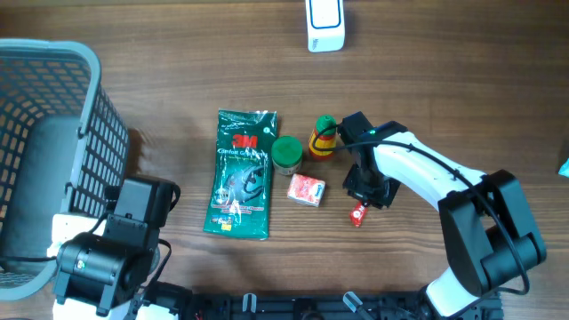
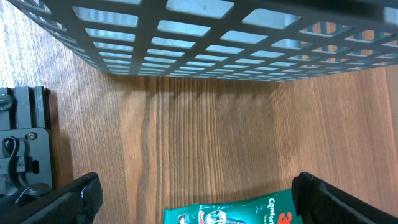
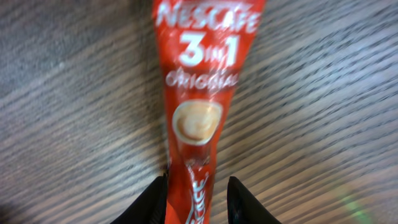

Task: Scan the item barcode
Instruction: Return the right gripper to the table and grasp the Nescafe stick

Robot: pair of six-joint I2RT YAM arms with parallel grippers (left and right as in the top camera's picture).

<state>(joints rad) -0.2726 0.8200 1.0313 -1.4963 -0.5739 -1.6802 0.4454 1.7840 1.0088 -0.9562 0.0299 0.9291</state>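
The right tool is closing on the red Nescafé 3-in-1 stick sachet on the wooden desk, right of the green 3M pouch. The left tool gapes apart, left of that pouch.

Basket is placed left; pouch, jar, box, bottle and sachet are clustered at centre, with the scanner set behind.

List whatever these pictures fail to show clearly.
Nescafe sachet: no barcode visible; the right wrist view is blurred, and the sachet's lower end runs off the bottom edge at the right claw.
Same sachet, overhead: the arm covers nearly all of it.
Green 3M packet: left wrist view, cut by the bottom edge.
White device: overhead, cut by the top edge.
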